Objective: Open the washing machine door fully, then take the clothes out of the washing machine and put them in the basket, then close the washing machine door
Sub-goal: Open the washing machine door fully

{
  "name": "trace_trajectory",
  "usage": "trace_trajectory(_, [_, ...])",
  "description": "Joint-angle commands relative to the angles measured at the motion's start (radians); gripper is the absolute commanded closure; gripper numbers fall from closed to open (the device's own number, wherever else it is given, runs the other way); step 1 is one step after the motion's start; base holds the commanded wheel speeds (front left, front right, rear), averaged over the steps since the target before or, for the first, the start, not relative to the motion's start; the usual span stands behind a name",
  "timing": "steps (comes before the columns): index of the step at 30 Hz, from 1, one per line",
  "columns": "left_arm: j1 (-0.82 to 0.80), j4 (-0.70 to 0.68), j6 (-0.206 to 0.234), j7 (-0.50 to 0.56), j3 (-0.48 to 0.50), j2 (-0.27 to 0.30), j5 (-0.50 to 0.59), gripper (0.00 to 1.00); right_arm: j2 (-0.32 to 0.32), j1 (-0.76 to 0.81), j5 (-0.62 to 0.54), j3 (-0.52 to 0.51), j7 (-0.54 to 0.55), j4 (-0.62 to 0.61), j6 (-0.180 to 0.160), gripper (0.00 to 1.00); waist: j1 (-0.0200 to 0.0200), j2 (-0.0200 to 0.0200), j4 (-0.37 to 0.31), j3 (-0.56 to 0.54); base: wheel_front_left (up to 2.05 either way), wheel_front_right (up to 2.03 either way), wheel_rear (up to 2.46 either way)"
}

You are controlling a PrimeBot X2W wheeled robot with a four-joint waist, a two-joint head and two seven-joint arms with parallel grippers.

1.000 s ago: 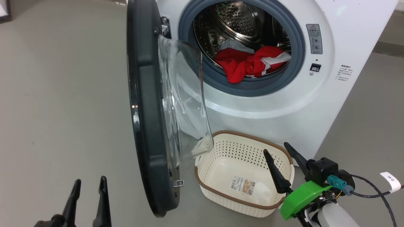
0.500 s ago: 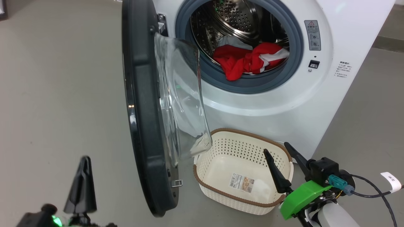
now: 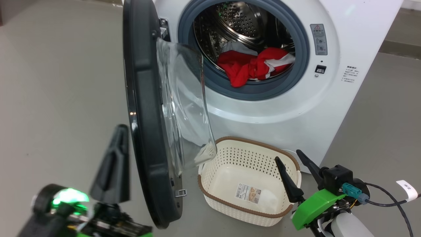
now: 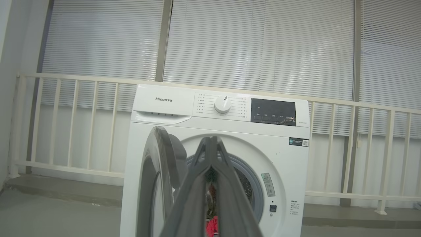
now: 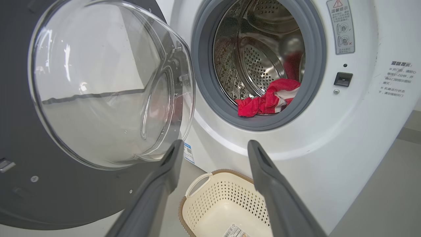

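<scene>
The washing machine (image 3: 263,108) stands with its door (image 3: 144,115) swung out edge-on toward me, the glass bowl (image 3: 184,105) facing the drum. Red clothes (image 3: 253,65) lie at the drum's front lip. The cream basket (image 3: 230,154) sits on the floor below the opening, holding just a paper label. My left gripper (image 3: 121,130) is shut and empty, raised just left of the door's outer rim. My right gripper (image 3: 288,156) hangs open over the basket's right end. The left wrist view has the shut fingers (image 4: 210,148) before the machine (image 4: 223,128). Open right fingers (image 5: 171,164) frame the clothes (image 5: 269,98) and basket (image 5: 213,197).
Grey floor (image 3: 59,82) spreads left of the door and to the machine's right. A black cable with a white tag (image 3: 406,187) trails from my right wrist. A cream railing (image 4: 65,125), a raised step and window blinds stand behind the machine.
My left gripper's fingers have shut and the gripper has risen and moved right, up beside the door's outer rim. The head view shifted slightly. The right arm has stayed still.
</scene>
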Motion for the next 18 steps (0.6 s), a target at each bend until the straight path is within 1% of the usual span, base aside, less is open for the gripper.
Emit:
trace_trajectory(1, [-0.038,-0.029,-0.01,0.011,0.013,0.012,0.011,1.0,0.005,-0.019,0.006,0.023,-0.01,-0.021,0.006,0.0,0.0,0.0,-0.004,-0.003,0.0,0.0,0.0])
trace_trajectory(5, [-0.024,-0.004,-0.031,0.061,-0.075,0.023,0.014,1.0,0.005,-0.017,0.01,0.027,-0.01,-0.02,0.006,0.0,0.0,0.0,-0.012,-0.006,0.0,0.0,0.0])
trace_trajectory(8, [-0.013,0.038,-0.039,0.073,-0.115,0.029,0.012,1.0,0.005,-0.014,0.009,0.024,-0.01,-0.019,0.006,0.0,0.0,0.0,-0.017,-0.006,0.0,0.0,0.0])
trace_trajectory(15, [0.008,0.173,-0.045,0.089,-0.154,0.039,-0.009,1.0,0.005,-0.01,0.004,0.026,-0.01,-0.012,0.006,0.0,0.0,0.0,-0.034,0.005,0.0,0.0,0.0])
trace_trajectory(18, [0.002,0.242,-0.028,0.103,-0.145,0.034,-0.027,1.0,0.005,-0.01,0.004,0.03,-0.01,-0.009,0.006,0.0,0.0,0.0,-0.041,0.011,0.0,0.0,0.0])
